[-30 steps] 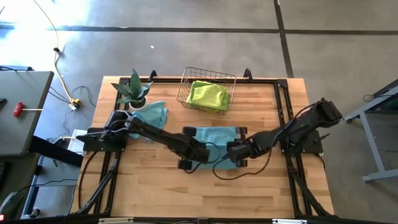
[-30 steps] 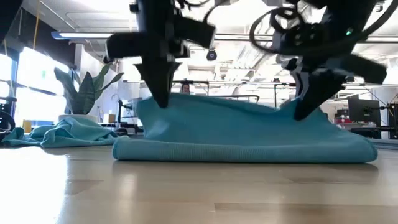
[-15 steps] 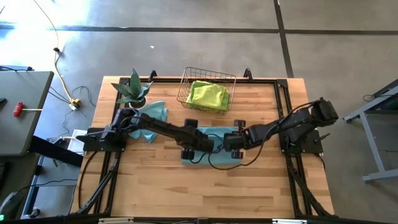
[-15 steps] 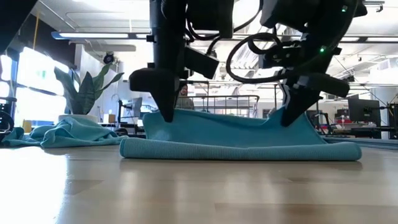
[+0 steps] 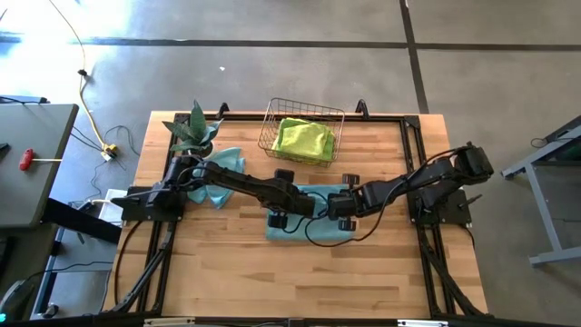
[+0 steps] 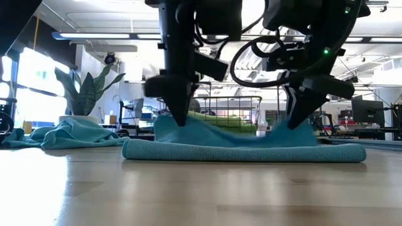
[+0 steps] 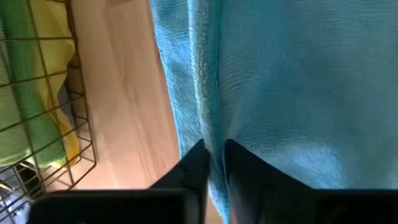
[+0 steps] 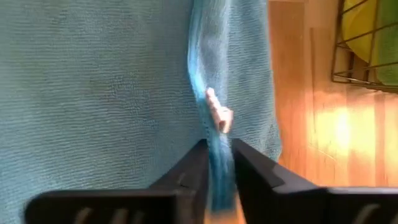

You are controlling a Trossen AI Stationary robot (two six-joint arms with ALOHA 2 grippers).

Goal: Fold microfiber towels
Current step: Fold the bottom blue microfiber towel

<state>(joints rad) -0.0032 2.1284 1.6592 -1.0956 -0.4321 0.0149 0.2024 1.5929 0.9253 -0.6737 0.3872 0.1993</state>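
Here the teal microfiber towel (image 5: pixel 309 216) lies mid-table as a flat, finely ribbed fold, its soft far edge pulled into two peaks. The left gripper (image 6: pixel 179 118) and right gripper (image 6: pixel 295 119) each pinch one peak between narrowly parted fingers. Beyond stands a wire basket (image 5: pixel 272 127) of lime cloth.

Looked like a lab or workshop, open-plan. Bare grey concrete floor (image 5: pixel 300 73) with dark seams, crossed by a yellow cable (image 5: pixel 86 86). Wooden table (image 5: pixel 227 263) bolted inside a black frame (image 5: pixel 154 263). Grey bench (image 5: pixel 32 163) alongside, red-handled tool (image 5: pixel 27 159) on it. Beyond the table: exposed ceiling with strip lights (image 6: pixel 94 36), monitors (image 6: pixel 363 113) on desks, bright window (image 6: pixel 28 88) at one side. Potted plant (image 6: pixel 85 91) as the only homely touch.
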